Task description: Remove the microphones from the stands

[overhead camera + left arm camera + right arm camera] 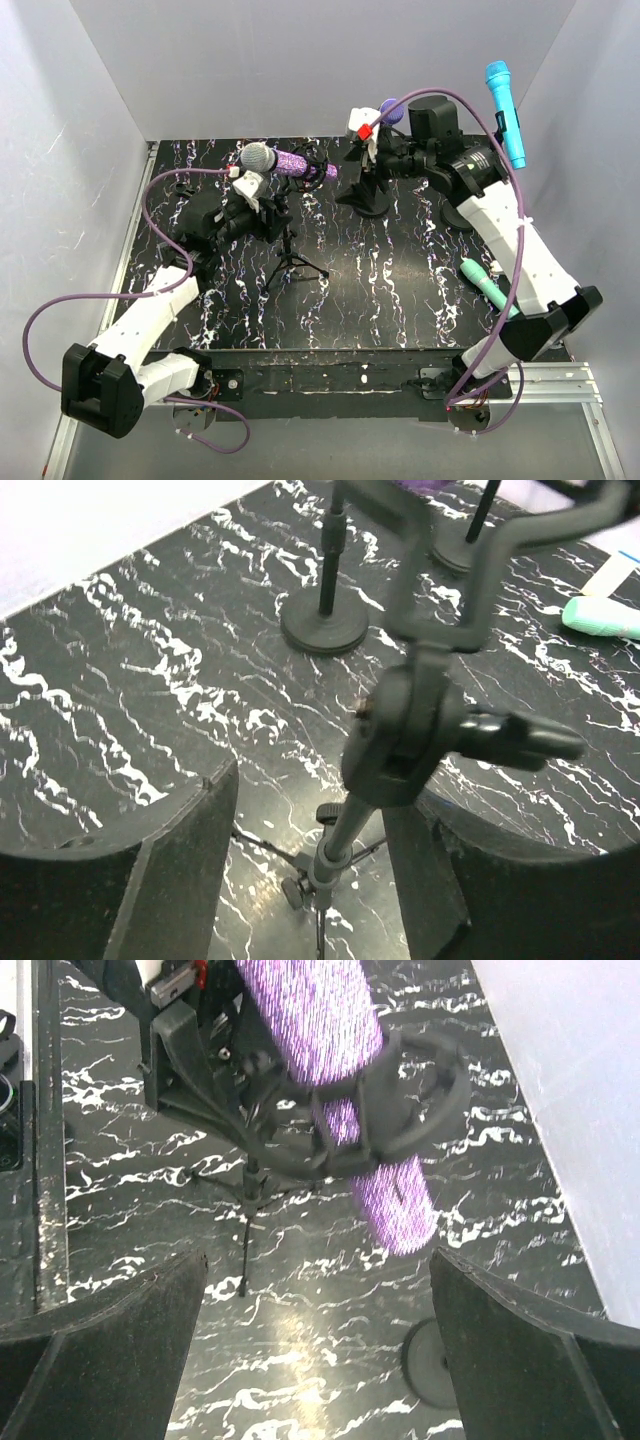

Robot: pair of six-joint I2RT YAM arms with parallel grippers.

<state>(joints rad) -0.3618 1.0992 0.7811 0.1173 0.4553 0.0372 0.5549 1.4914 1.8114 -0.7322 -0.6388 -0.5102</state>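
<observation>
A glittery purple microphone (295, 163) with a grey mesh head lies level in a black shock mount (316, 166) on top of a thin tripod stand (292, 262). My left gripper (278, 212) is just below the mount. In the left wrist view this gripper (320, 880) is open and the stand's pole (345, 835) runs between its fingers (170, 870) without touching them. My right gripper (352, 163) is open beside the microphone's tail. In the right wrist view the purple body (320, 1020) passes through the mount (400, 1100), and its tail is ahead of the wide-open gripper (320, 1350).
A blue microphone (505, 110) stands up at the back right. A teal one (485, 283) lies on the marbled black table by the right arm. A round-based stand (372, 205) is just right of the tripod. White walls close in three sides.
</observation>
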